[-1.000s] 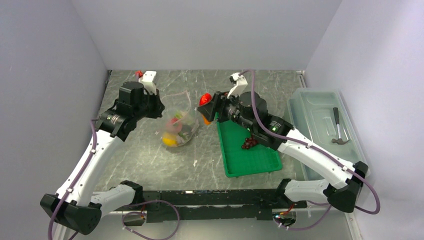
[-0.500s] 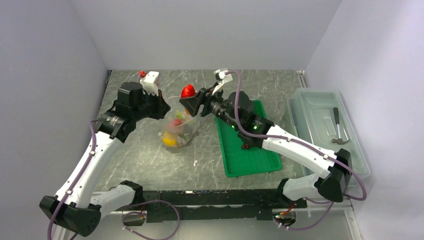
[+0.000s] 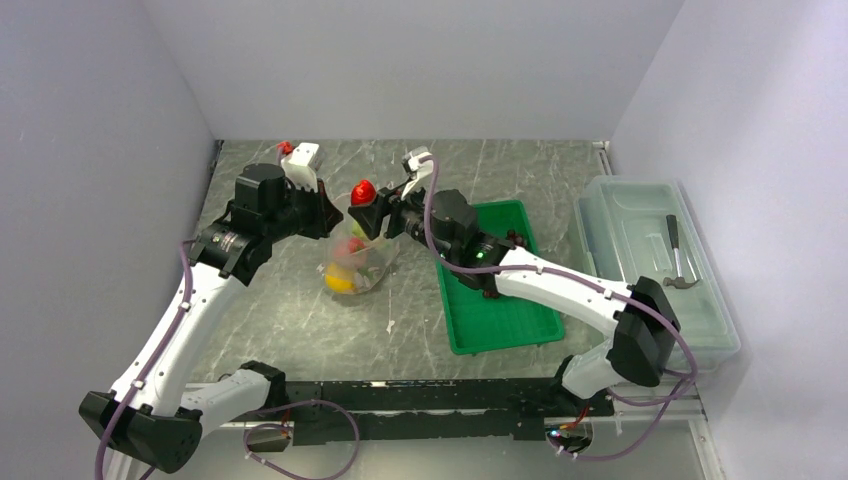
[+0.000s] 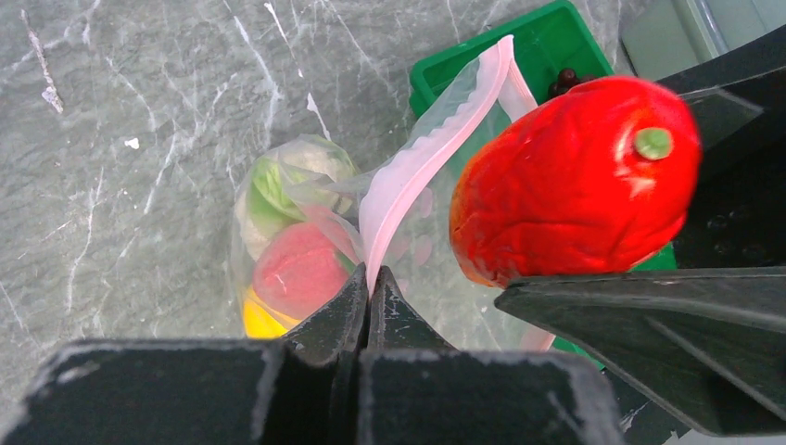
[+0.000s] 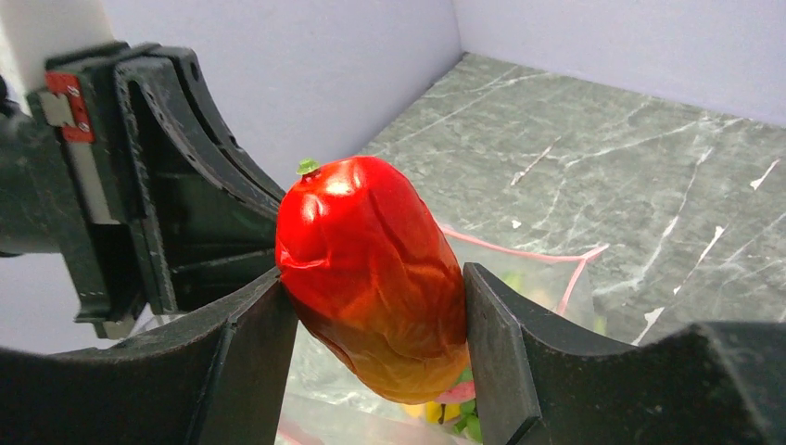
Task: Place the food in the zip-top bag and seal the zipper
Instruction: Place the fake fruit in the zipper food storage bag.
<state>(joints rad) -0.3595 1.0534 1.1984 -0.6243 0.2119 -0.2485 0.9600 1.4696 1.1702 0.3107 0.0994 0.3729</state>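
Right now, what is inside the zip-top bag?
Lettuce, a pink-red fruit and a lemon show through the zip-top bag; anything beneath them is hidden by the left gripper.

White arms (image 3: 175,335), black joints (image 3: 265,187), black grippers (image 4: 369,283), purple cables (image 3: 428,205).

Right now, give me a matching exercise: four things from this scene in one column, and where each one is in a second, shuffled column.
1 red-orange fruit
2 zipper
3 hammer
4 lemon

A inside the zip-top bag
B at the clear lidded box
C held in the right gripper
D pinched by the left gripper

Pairs: 1-C, 2-D, 3-B, 4-A
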